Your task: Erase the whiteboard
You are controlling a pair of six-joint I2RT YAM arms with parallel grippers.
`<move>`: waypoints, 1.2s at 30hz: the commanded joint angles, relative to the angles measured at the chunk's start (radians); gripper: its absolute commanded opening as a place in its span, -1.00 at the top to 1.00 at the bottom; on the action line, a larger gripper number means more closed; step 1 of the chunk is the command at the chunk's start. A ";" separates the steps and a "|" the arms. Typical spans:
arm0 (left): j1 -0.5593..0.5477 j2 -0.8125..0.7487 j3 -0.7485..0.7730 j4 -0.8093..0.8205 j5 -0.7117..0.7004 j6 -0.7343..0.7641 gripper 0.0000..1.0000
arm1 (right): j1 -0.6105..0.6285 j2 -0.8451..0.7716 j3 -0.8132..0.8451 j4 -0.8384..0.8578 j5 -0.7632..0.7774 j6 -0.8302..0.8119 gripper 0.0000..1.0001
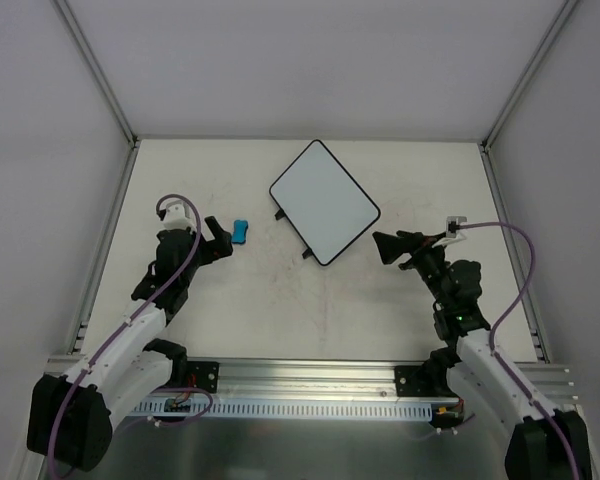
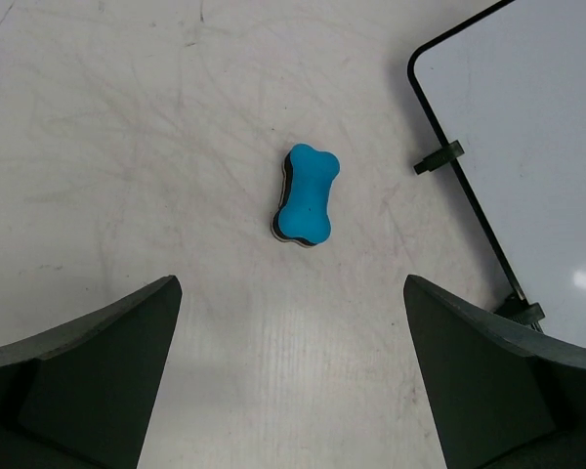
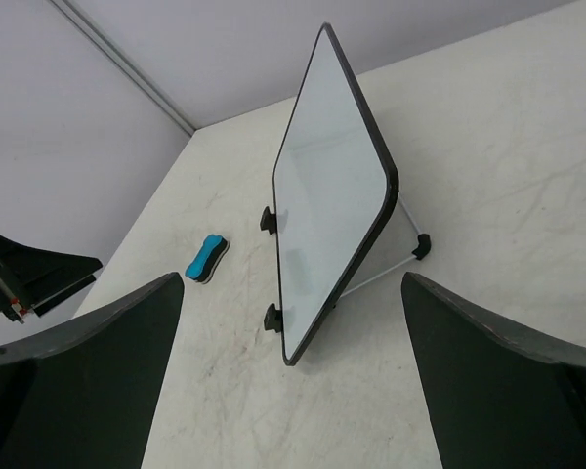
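The whiteboard [image 1: 325,202] stands tilted on a thin wire stand [image 3: 415,244] at the middle of the table, its white face free of marks and two black tabs [image 2: 439,158] on its left edge. A small blue eraser [image 1: 240,232] lies flat on the table to the left of it. My left gripper [image 1: 223,240] is open just short of the eraser [image 2: 308,195], with nothing between its fingers. My right gripper [image 1: 388,252] is open to the right of the board [image 3: 332,186], apart from it and holding nothing.
The table [image 1: 280,320] is pale and scuffed, and grey walls close it in on three sides. A metal rail [image 1: 310,378] with both arm bases runs along the near edge. In the right wrist view the eraser [image 3: 205,259] and the left gripper's fingers [image 3: 39,278] show.
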 commanded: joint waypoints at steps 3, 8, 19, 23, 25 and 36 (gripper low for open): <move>0.006 -0.092 -0.038 -0.039 0.078 -0.051 -0.98 | 0.007 -0.321 -0.001 -0.419 0.096 -0.193 -0.98; 0.008 -0.117 -0.053 -0.074 0.117 -0.054 -0.98 | 0.009 -0.420 0.030 -0.656 0.214 -0.251 -0.99; 0.006 -0.307 -0.086 -0.211 0.126 -0.008 -0.98 | 0.013 -0.422 -0.004 -0.677 0.322 -0.264 -0.98; 0.006 -0.381 -0.136 -0.218 0.102 -0.021 -0.98 | 0.013 -0.417 -0.011 -0.658 0.314 -0.244 -0.98; 0.006 -0.407 -0.149 -0.220 0.064 -0.033 -0.98 | 0.013 -0.406 -0.025 -0.612 0.284 -0.230 -0.98; 0.008 -0.389 -0.161 -0.218 0.020 -0.067 -0.98 | 0.012 -0.426 -0.034 -0.611 0.276 -0.218 -0.98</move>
